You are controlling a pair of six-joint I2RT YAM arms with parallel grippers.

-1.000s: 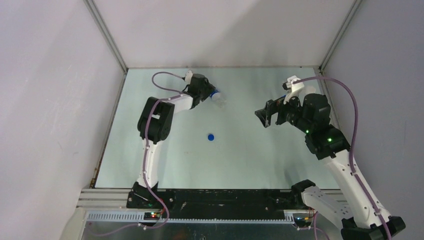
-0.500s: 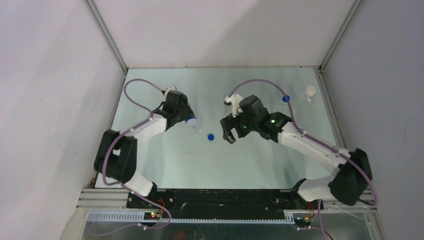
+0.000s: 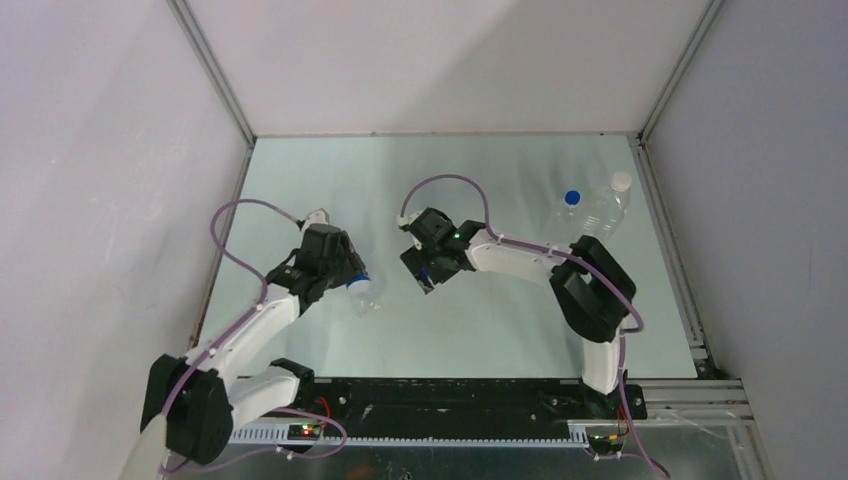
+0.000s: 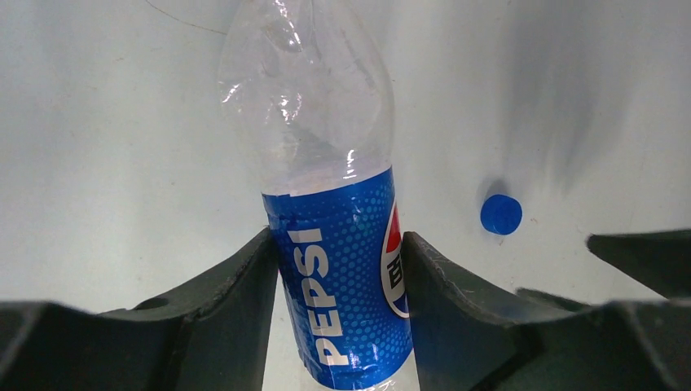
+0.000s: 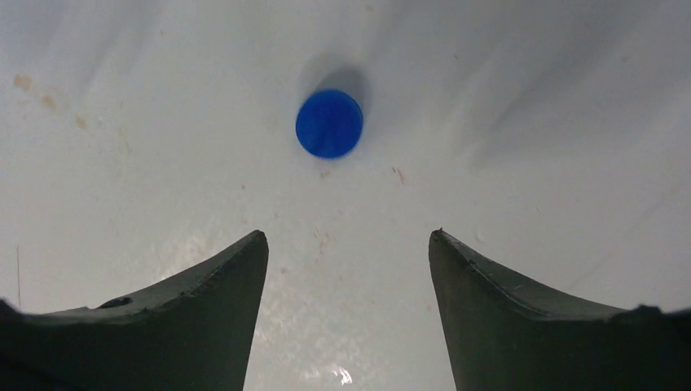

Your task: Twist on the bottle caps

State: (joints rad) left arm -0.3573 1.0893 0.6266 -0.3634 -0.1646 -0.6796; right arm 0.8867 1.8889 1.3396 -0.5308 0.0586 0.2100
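Observation:
My left gripper [image 4: 334, 240] is shut on the Pepsi bottle [image 4: 342, 293], its fingers pressing both sides of the blue label. The bottle's crumpled clear part points away from the wrist, and its mouth is cut off at the frame's top. From above, the left gripper [image 3: 348, 282] holds the Pepsi bottle [image 3: 360, 295] low over the table's near-left part. A loose blue cap [image 5: 329, 123] lies flat on the table just ahead of my right gripper [image 5: 349, 236], which is open and empty. The blue cap [image 4: 500, 214] also shows to the right of the bottle. In the top view the right gripper [image 3: 427, 273] partly hides it.
Two more bottles stand at the back right near the wall: a clear bottle [image 3: 605, 208] with a white cap [image 3: 621, 181], and one with a blue cap [image 3: 572, 198]. A dark finger [image 4: 644, 259] of the right gripper shows in the left wrist view.
The left arm has drawn the Pepsi bottle toward the near left. The right gripper has swung left and down over the loose blue cap, and its jaws have narrowed somewhat.

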